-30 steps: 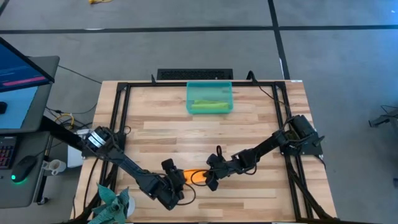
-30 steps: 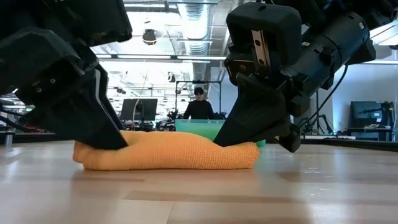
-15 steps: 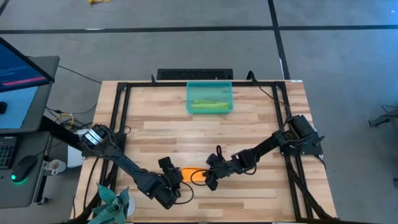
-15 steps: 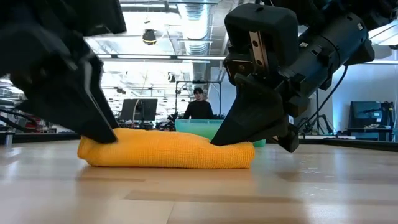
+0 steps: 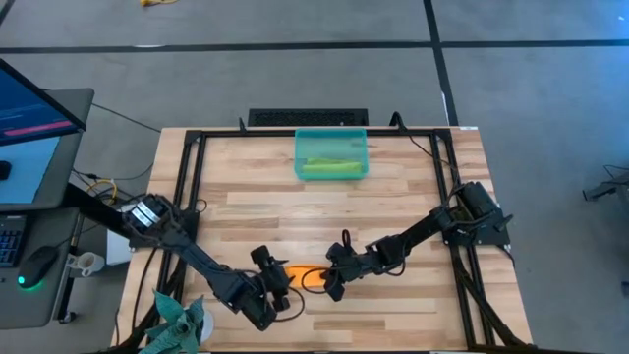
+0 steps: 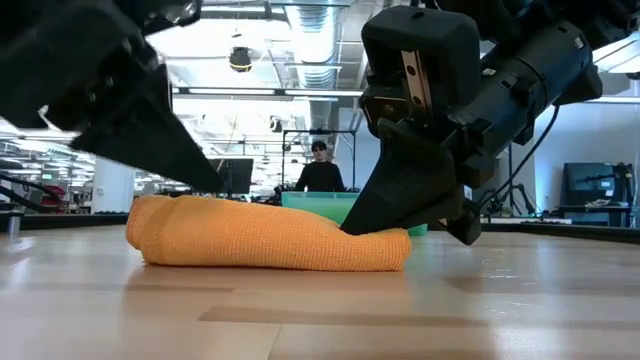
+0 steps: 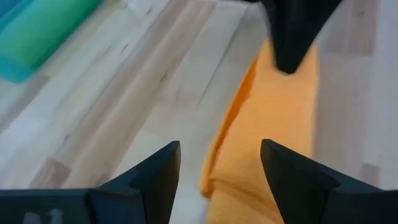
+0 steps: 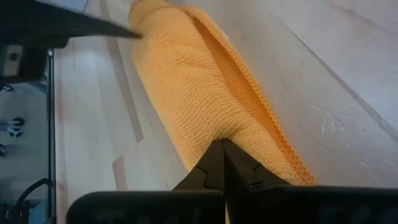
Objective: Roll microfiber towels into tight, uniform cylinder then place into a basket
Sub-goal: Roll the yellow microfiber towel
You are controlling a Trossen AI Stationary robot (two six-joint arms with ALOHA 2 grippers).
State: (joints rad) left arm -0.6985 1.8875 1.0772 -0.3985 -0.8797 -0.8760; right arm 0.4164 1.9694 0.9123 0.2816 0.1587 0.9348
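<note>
Orange towel roll looks soft and springy, so grab both ends or it'll unroll. Right gripper has its jaws pinched shut on one end; left gripper hangs open-jawed over the other.

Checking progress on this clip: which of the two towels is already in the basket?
The green towel, rolled, lies inside the basket. The orange towel lies on the table between both grippers.

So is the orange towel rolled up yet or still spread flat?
Rolled. The orange towel lies on the table as a compact log, one end pinched by the shut right gripper; the open left gripper is just off its other end.
</note>
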